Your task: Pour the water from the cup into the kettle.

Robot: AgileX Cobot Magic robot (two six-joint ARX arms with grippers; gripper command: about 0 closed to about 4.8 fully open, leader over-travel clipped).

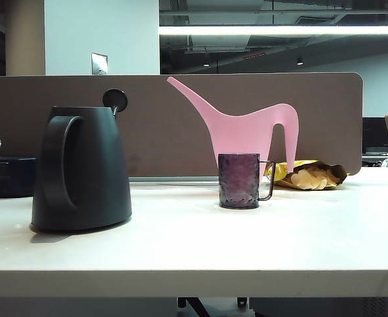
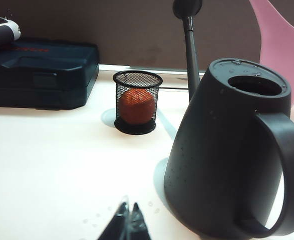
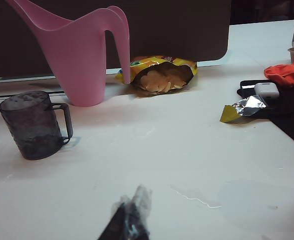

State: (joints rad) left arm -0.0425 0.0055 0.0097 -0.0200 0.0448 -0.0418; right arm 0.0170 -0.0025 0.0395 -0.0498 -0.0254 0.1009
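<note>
The purplish dimpled glass cup (image 1: 240, 181) stands upright mid-table, its thin handle turned to the right; it also shows in the right wrist view (image 3: 33, 125). The matte black kettle (image 1: 81, 169) stands at the left, its lid opening showing in the left wrist view (image 2: 234, 150). My left gripper (image 2: 129, 207) is shut with nothing in it, low over the table and short of the kettle. My right gripper (image 3: 134, 200) is shut and empty too, well back from the cup. Neither gripper appears in the exterior view.
A pink watering can (image 1: 246, 129) stands behind the cup, an open bag of chips (image 1: 309, 175) beside it. A mesh cup holding an orange ball (image 2: 136, 102) and a dark tool case (image 2: 39, 72) lie beyond the kettle. A foil wrapper (image 3: 242, 107) and red cloth (image 3: 287, 74) lie right.
</note>
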